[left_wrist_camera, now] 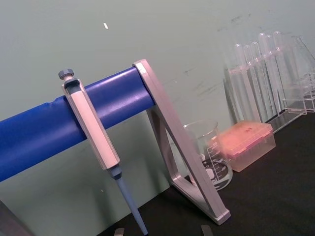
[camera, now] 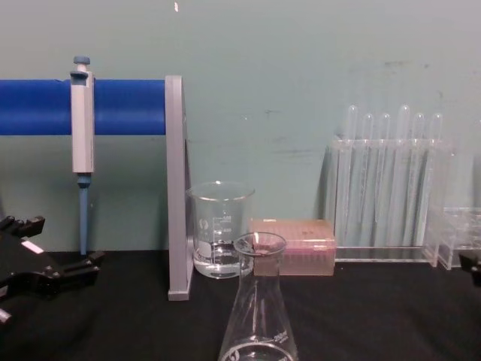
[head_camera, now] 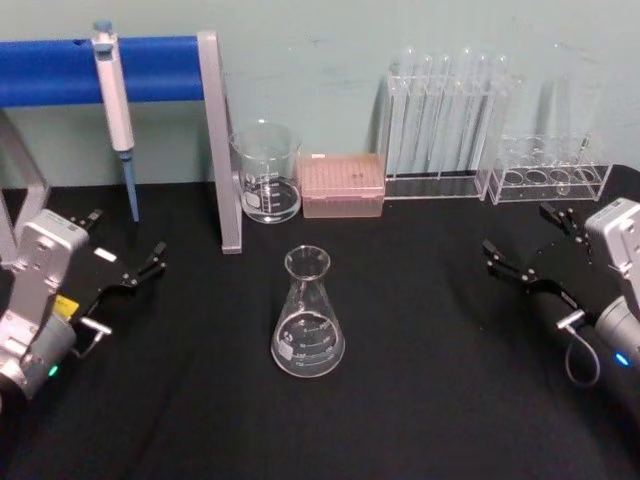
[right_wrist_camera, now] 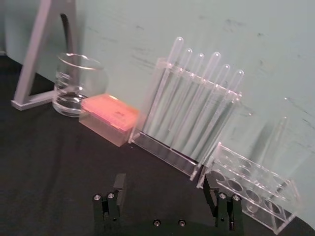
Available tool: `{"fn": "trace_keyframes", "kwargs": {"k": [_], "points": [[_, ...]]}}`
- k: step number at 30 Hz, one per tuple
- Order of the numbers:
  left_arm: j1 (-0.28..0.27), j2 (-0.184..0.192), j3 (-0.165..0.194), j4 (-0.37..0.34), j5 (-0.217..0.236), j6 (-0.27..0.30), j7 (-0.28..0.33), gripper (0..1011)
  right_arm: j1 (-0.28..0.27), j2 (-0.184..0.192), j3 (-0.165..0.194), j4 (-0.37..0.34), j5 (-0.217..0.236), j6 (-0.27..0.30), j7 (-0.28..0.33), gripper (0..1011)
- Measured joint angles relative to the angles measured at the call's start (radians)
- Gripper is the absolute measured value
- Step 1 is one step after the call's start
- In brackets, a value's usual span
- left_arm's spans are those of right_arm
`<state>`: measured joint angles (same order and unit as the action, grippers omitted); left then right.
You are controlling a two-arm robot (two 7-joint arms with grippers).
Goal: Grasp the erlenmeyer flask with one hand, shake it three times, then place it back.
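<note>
The erlenmeyer flask stands upright and empty on the black table, in the middle between the two arms; the chest view shows its neck and rim close up. My left gripper rests open at the table's left side, well apart from the flask, and its black fingers also show in the chest view. My right gripper is open at the table's right side, equally far from the flask. In the right wrist view its fingers stand wide apart with nothing between them.
Behind the flask stand a glass beaker, a pink tip box, a rack of tall test tubes and a lower clear rack. A pipette hangs on a blue bar with a grey post at the back left.
</note>
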<state>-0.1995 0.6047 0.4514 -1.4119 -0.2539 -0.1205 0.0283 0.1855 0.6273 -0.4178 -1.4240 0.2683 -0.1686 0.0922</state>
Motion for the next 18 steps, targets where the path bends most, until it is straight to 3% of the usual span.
{"fn": "trace_keyframes", "kwargs": {"k": [8, 11, 18], "points": [[0.000, 0.000, 0.000, 0.000, 0.000, 0.000, 0.000, 1001, -0.041, 0.034, 0.035, -0.040, 0.051, -0.013, 0.083, 1000], [0.000, 0.000, 0.000, 0.000, 0.000, 0.000, 0.000, 1001, -0.067, 0.052, 0.050, -0.066, 0.091, -0.014, 0.141, 1000], [0.000, 0.000, 0.000, 0.000, 0.000, 0.000, 0.000, 1001, -0.092, 0.062, 0.061, -0.095, 0.142, -0.009, 0.230, 1000]]}}
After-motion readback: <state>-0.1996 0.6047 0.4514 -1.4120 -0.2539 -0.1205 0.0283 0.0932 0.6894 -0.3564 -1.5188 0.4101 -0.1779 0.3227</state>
